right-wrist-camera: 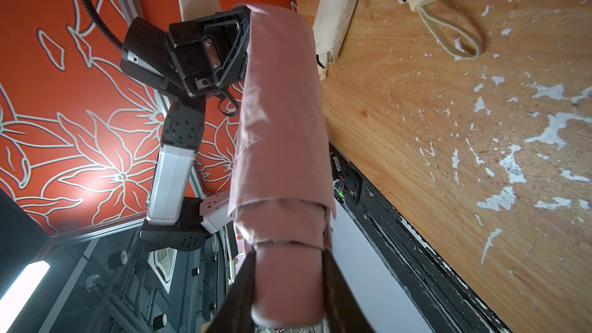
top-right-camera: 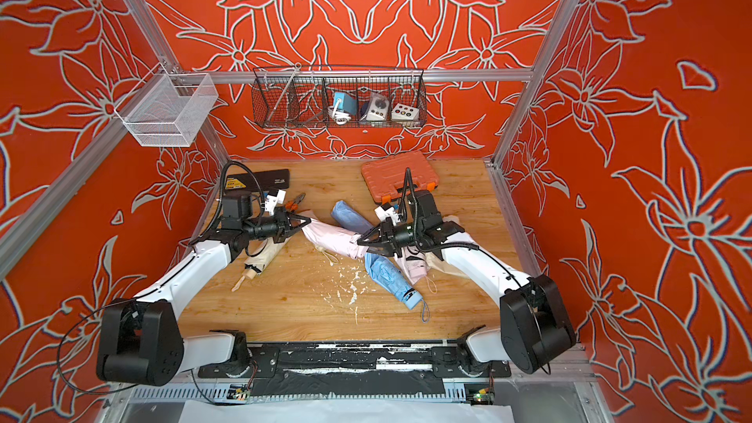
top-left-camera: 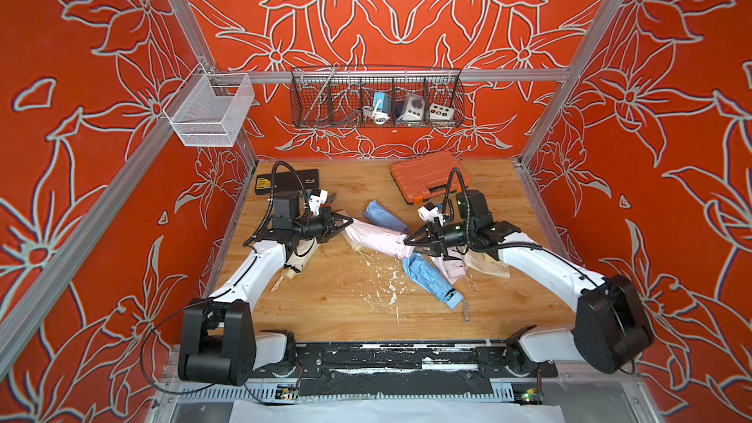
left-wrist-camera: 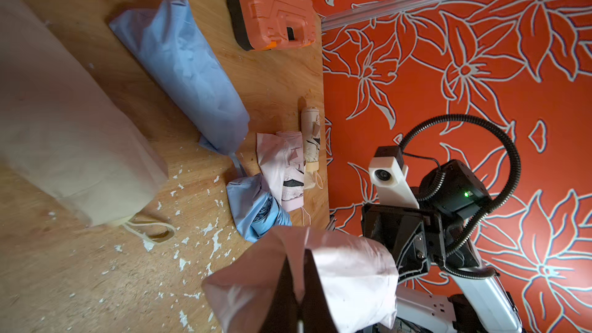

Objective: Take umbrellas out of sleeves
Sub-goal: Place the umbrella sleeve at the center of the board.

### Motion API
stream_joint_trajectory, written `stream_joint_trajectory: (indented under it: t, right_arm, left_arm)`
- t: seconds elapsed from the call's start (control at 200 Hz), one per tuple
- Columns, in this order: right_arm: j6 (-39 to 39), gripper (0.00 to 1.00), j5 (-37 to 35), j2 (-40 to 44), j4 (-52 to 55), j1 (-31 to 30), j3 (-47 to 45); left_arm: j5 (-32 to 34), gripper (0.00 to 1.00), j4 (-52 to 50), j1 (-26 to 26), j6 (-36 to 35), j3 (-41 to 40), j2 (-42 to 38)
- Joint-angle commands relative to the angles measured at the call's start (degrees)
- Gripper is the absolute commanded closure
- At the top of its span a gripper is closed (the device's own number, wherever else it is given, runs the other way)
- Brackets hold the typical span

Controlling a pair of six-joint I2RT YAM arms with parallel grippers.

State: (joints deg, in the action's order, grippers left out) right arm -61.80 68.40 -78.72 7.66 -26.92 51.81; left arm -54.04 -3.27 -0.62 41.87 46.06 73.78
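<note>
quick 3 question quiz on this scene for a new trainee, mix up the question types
1. True or false: the pink umbrella, held between the left gripper and the right gripper, is fully out of its sleeve.
2. What lies near the far edge of the table, beyond the right arm? A) a red bucket B) the orange case C) a cardboard box
3. Fill in: the right gripper is shut on the pink umbrella's ____.

Key: 1 false, the sleeve covers most of it; 2 B; 3 handle.
</note>
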Motion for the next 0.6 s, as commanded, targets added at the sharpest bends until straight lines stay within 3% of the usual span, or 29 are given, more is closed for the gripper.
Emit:
stream_joint_trajectory:
  t: [0.0,0.125,0.355,0.595]
  right_arm:
    - [1.6,0.86,1.8,2.3,0.1,0.5,-1.3]
    - [2.7,0.92,2.3,3.4,0.3,0.7,-1.7]
    - [2.9,0.92,1.9,7.0,1.7,2.7,-4.0]
    - [3.6,0.92,1.9,8.5,3.0,3.5,-4.9]
  left_arm:
    - [3.3,1.0,0.3,-3.2,-0.9,0.3,-0.3]
    - [3.3,1.0,0.6,-4.4,-0.6,0.2,0.3]
    - [5.7,1.0,-2.5,-10.4,-2.5,-0.2,0.1]
    - [1.0,1.0,1.2,-14.1,-0.6,-3.3,0.3]
